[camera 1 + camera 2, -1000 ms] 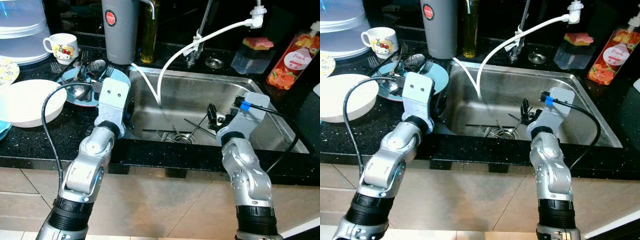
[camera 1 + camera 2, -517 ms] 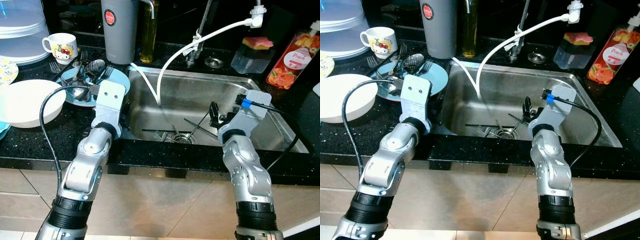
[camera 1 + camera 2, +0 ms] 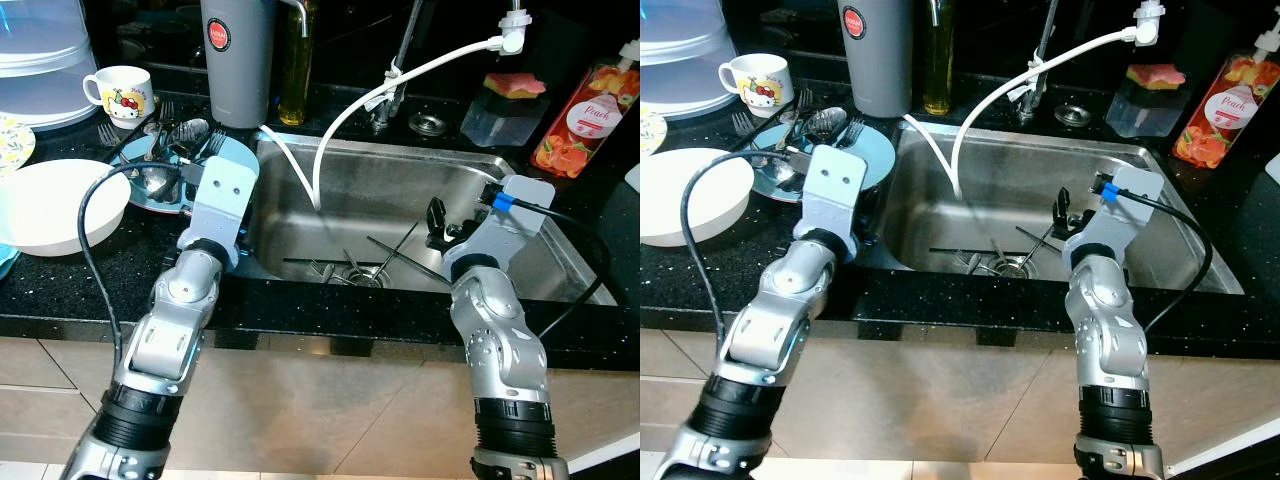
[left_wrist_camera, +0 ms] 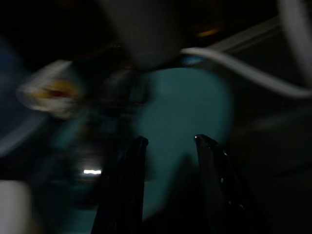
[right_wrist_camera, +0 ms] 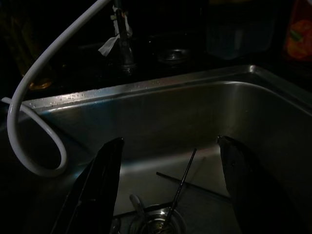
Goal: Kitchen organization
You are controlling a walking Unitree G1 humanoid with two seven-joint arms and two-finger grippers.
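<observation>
Left claw (image 4: 168,146): fingers spread, nothing between them, poised just above the teal plate (image 3: 235,155) at the sink's left edge. Wrist view blurred; contact with plate cannot be told.

Far left on black tabletop (image 3: 60,280): white bowl (image 3: 45,205), mug (image 3: 120,92) behind it. Next along, teal plate heaped with cutlery (image 3: 170,150): spoons, forks, handles fanned toward the back left. Grey canister (image 3: 240,55) and oil bottle (image 3: 297,65) stand behind plate.

Centre: steel sink (image 3: 390,185), white hose (image 3: 330,140) looping down into it. Utensils in sink (image 3: 385,252) lying near the drain: thin rods, possibly chopsticks, plus forks. One long rod lies roughly left-right along the front of the basin; another runs diagonally, far end toward the back right.

Right claw (image 5: 168,195): fingers wide apart, empty, hanging over the basin to the right of the drain, diagonal rod lying between the finger lines in the wrist view but below them, not touched.

Far right: soap dish with sponge (image 3: 505,100), red bottle (image 3: 590,120).

Handling judgement: utensils light, stiff, thin, probably wet and slippery on steel; lying flat, so little clearance beneath. Best taken mid-shaft, fingers set across the long axis, or at the end raised over the drain rim. Plate rigid, breakable; loose cutlery on it likely to slide if tilted.
</observation>
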